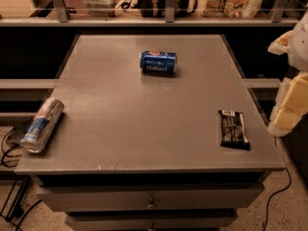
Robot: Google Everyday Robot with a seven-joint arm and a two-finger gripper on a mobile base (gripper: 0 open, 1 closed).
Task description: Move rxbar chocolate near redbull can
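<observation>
The rxbar chocolate (234,129), a flat bar in a shiny black wrapper with a white end patch, lies on the grey table top (144,109) near its right front corner. The redbull can (42,124), slim, silver and blue with red marks, lies on its side at the table's left front edge. The bar and the can are far apart, on opposite sides of the table. My gripper (291,105) shows as pale white and yellowish parts at the right edge of the view, beside the table and just right of the bar, not touching it.
A shorter blue Pepsi can (158,62) lies on its side at the back middle of the table. A shelf with bags and boxes (231,1) runs behind. Drawers (151,198) sit below the top. Cables (9,148) lie on the floor at left.
</observation>
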